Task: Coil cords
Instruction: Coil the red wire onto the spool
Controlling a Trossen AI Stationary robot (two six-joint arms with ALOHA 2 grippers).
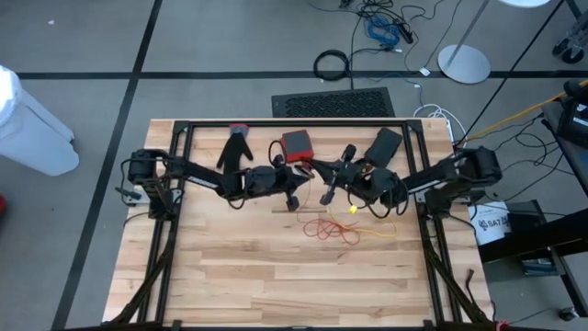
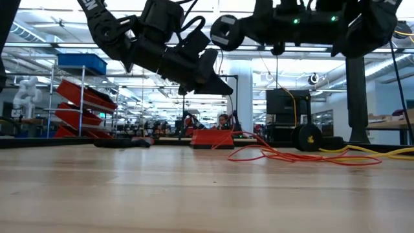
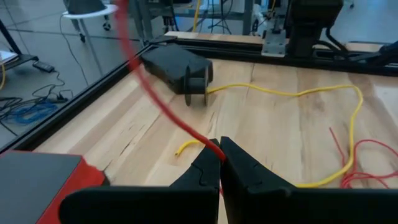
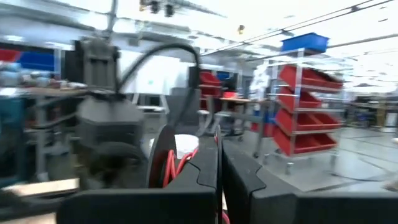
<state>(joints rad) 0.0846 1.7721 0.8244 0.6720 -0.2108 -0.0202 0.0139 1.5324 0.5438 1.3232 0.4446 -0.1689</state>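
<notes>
Cords lying loose on the table, both tools raised above it

The left tool [image 3: 220,163] is clamped on a red cord [image 3: 163,106]; the right tool [image 4: 220,168] is closed on the rim of a black spool wound with red cord. The yellow cord [image 1: 378,230] and red tangle [image 1: 329,228] are spread mid-table, right of centre.

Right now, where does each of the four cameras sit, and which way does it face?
High view: overhead, straight down on the table, both arms and cords.
Low view: tabletop height, level across; arms overhead, red cord and yellow cord.
Left wrist view: behind the shut left gripper, which pinches the red cord; faces the yellow cord and a black box.
Right wrist view: behind the shut right gripper, facing the room.
Shared: red and yellow cords, in the high, low and left wrist views.
</notes>
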